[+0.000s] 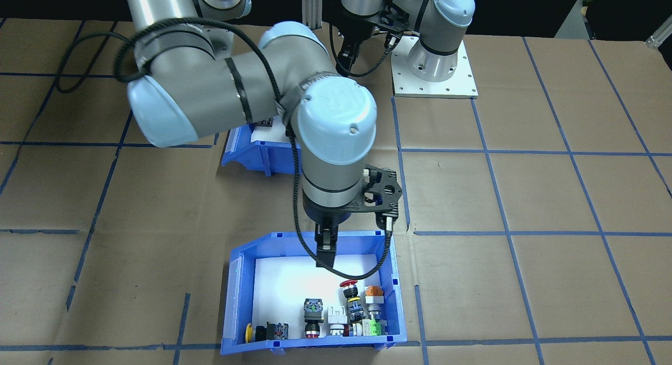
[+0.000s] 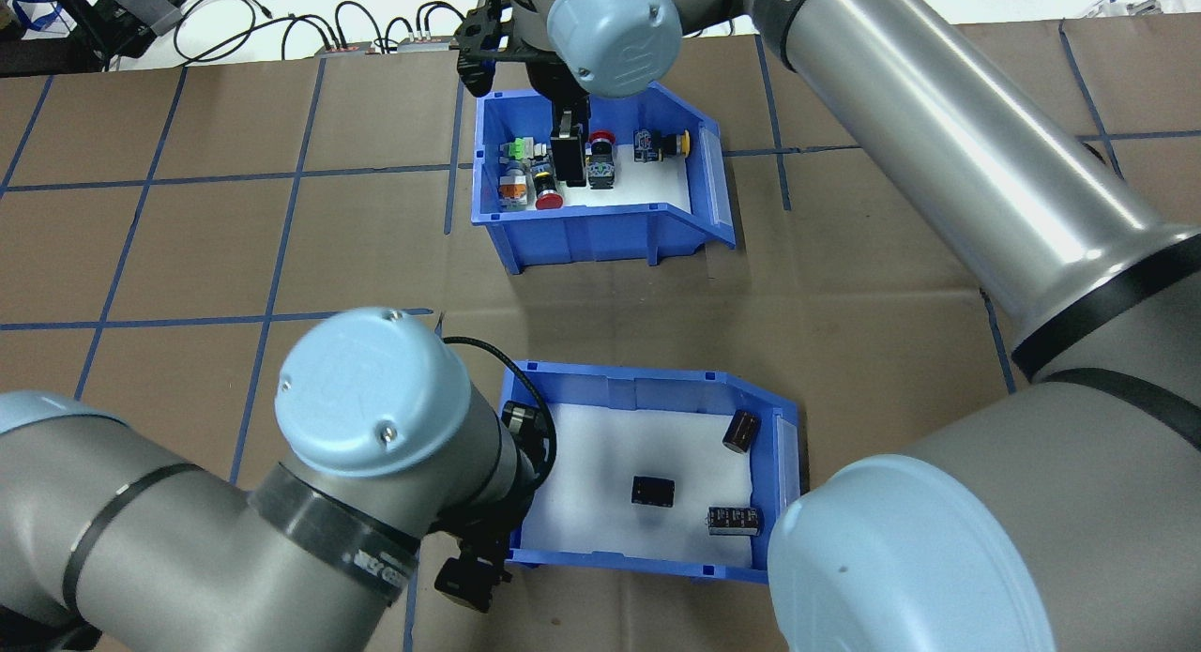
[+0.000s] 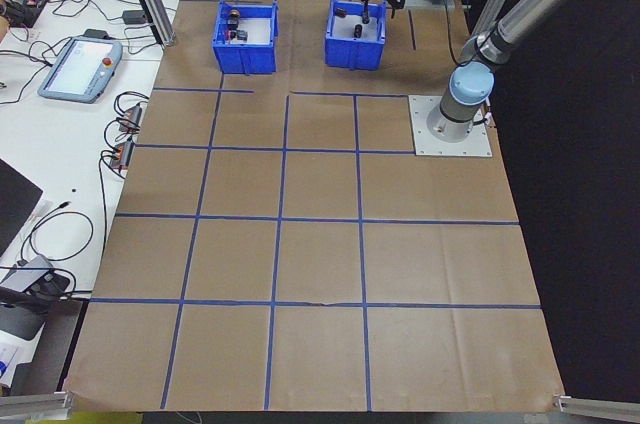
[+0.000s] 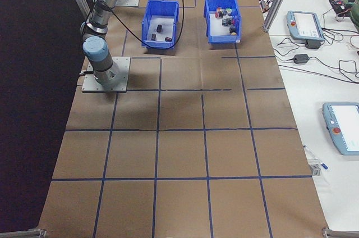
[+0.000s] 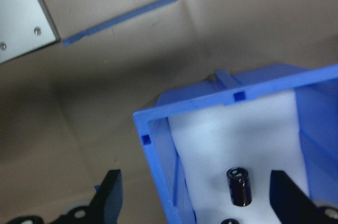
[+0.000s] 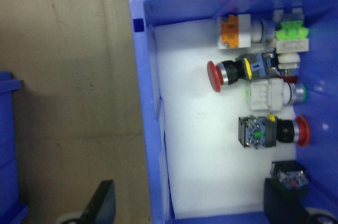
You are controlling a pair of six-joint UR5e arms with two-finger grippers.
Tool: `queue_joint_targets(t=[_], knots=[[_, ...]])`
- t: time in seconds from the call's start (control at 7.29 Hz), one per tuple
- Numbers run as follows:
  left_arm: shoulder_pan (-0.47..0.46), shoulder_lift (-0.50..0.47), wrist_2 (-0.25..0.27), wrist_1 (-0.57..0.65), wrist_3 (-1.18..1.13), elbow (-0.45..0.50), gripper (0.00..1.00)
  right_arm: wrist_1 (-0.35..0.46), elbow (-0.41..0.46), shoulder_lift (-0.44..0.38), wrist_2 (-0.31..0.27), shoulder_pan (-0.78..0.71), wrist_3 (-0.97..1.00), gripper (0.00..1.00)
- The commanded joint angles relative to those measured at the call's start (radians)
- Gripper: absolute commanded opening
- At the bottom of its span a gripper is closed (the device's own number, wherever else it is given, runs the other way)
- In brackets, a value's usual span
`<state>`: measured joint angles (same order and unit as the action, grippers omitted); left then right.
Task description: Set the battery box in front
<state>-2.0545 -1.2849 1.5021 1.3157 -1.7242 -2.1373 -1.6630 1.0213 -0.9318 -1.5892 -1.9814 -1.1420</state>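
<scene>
The battery box (image 2: 647, 403), a blue bin with white foam and three dark cells (image 2: 652, 491), lies on the robot's side of the table. My left gripper (image 5: 198, 198) is open at its left wall (image 5: 158, 166). One finger (image 5: 110, 197) is outside the wall and the other (image 5: 288, 197) is over the foam by a cell (image 5: 238, 186). Farther out stands the blue bin of coloured switches (image 2: 600, 235). My right gripper (image 6: 193, 205) is open across that bin's wall (image 6: 150, 129), with one finger (image 2: 566, 155) inside.
The right arm's elbow and forearm (image 1: 236, 86) hang over the battery box (image 1: 252, 155) and hide most of it in the front-facing view. The left arm's white base plate (image 1: 436, 86) sits close beside it. Brown cardboard with a blue tape grid (image 3: 320, 264) covers the table.
</scene>
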Motion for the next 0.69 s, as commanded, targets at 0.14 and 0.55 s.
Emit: queue_joint_targets(t=[0.14, 0.55], knots=[[-0.064, -0.036, -0.003, -0.217, -0.089, -0.145, 0.98, -0.004, 0.026, 0.077, -0.005, -0.016, -0.091, 1.0], [-0.096, -0.082, -0.033, -0.245, -0.112, -0.15, 0.96, -0.045, 0.094, 0.085, -0.006, -0.025, -0.082, 1.0]])
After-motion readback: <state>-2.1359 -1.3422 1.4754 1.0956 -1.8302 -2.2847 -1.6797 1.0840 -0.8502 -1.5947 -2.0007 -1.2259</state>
